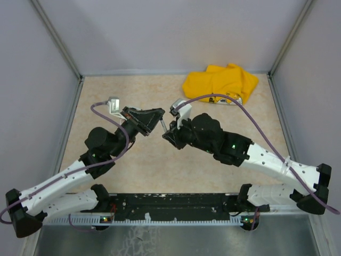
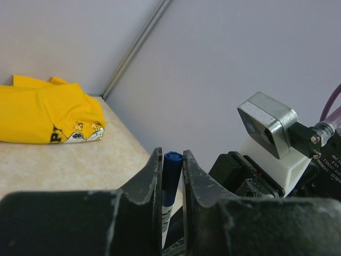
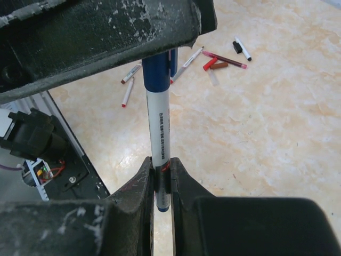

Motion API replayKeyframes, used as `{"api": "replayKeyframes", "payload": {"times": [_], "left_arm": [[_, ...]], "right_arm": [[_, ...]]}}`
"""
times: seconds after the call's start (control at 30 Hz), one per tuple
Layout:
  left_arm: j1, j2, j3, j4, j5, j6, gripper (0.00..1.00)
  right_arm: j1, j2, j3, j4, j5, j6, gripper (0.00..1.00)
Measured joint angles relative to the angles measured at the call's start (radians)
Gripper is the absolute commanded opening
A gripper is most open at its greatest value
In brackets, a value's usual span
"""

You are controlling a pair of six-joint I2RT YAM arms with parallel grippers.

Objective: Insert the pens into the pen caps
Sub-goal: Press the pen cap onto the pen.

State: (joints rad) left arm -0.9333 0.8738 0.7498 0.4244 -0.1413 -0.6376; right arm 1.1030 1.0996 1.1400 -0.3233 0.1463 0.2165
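Observation:
A white-barrelled pen (image 3: 159,128) with blue ends spans the gap between my two grippers above the table. My right gripper (image 3: 161,176) is shut on its rear end. My left gripper (image 2: 172,160) is shut on the blue pen cap (image 2: 171,170), which sits over the pen's other end (image 3: 155,72). In the top view the left gripper (image 1: 151,120) and right gripper (image 1: 169,130) face each other tip to tip at mid-table, with the pen (image 1: 161,124) between them. Several loose pens (image 3: 128,90) and red and black caps (image 3: 210,64) lie on the table below, hidden under the arms in the top view.
A crumpled yellow cloth (image 1: 221,82) lies at the back right, also in the left wrist view (image 2: 48,112). Grey walls (image 1: 42,80) enclose the beige table on three sides. A black rail (image 1: 176,205) runs along the near edge.

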Motion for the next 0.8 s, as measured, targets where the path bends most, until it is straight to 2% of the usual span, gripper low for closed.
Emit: {"api": "replayKeyframes", "payload": {"times": [0.5,0.8], "left_arm": [[0.008,0.001,0.019,0.063,-0.029,0.007,0.00],[0.010,-0.003,0.020,0.063,-0.031,0.013,0.01]], "right_arm": [[-0.021,0.102,0.210,-0.156,-0.017,-0.094,0.00],[-0.026,0.114,0.223,-0.160,-0.036,-0.095,0.00]]}}
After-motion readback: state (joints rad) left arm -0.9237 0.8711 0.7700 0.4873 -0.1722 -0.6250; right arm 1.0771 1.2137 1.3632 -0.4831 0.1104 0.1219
